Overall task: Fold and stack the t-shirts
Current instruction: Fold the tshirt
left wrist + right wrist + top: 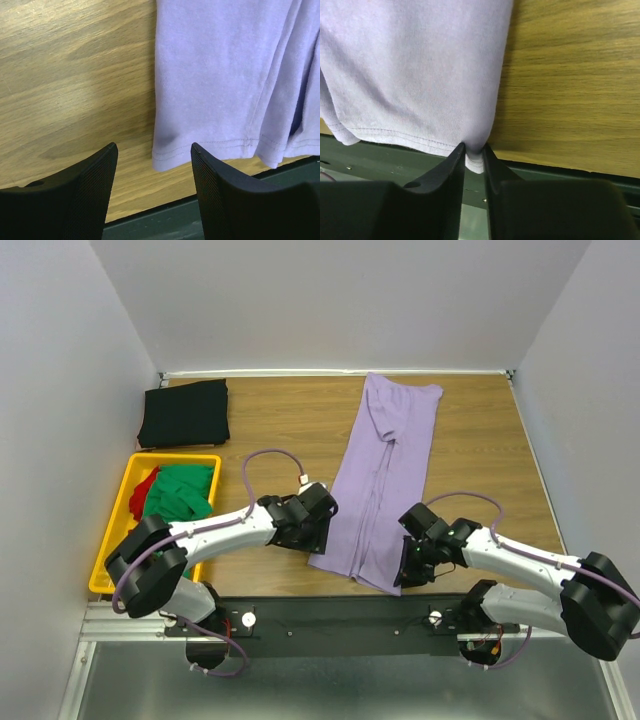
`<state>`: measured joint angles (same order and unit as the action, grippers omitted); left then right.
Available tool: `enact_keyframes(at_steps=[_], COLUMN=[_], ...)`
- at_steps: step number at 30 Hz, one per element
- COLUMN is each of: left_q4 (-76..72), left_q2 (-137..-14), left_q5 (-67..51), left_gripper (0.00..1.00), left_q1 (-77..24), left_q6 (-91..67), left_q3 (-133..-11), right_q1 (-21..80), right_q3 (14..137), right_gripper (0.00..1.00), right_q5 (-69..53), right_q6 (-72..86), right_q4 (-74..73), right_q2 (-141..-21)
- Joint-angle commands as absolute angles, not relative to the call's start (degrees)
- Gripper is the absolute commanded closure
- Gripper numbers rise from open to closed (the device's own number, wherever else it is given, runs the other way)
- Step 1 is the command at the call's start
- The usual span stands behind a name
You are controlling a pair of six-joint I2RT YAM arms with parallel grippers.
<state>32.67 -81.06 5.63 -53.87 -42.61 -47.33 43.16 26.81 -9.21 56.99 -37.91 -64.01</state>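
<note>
— The right fingers [457,161] are clamped on the purple tee [385,475], at its hem corner by the near edge.

— And the left fingers [102,172] stand apart beside the other corner. The tee lies lengthwise on the surface [280,430].

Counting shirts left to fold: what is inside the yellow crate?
Inside the yellow crate lie a crumpled green t-shirt and, left of it, a red t-shirt. Anything under them is covered, and the left arm hides the crate's near end.
</note>
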Motion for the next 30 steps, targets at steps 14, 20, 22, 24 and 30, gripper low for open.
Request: enact_keyframes(at_steps=[14, 20, 22, 24, 30], left_q4=[37.00, 37.62, 37.70, 37.88, 37.27], left_q2=[-86.22, -87.89, -88.50, -89.29, -89.91], left_q5=[7.30, 5.54, 5.45, 5.71, 5.28], left_gripper=[0.47, 0.52, 0.52, 0.52, 0.55], left_q1=[-54.84, -56.16, -56.42, -56.51, -56.95], left_q6=[-41.31, -41.04, -41.13, -41.22, -41.84], left_q3=[-51.41, -52.56, -52.03, -51.68, -50.62], right_q1=[43.42, 43.42, 43.42, 43.42, 43.42], right_q3=[24.26, 23.91, 23.91, 23.91, 23.91], right_gripper=[0.97, 0.97, 0.97, 0.97, 0.97], right_q5=[-7.12, -6.86, -6.86, -6.86, -6.77], right_q6=[56.34, 56.07, 56.07, 56.07, 55.90], right_q4=[-37.53, -37.44, -37.44, -37.44, -37.53], right_q2=[-63.37, -63.19, -63.19, -62.93, -62.75])
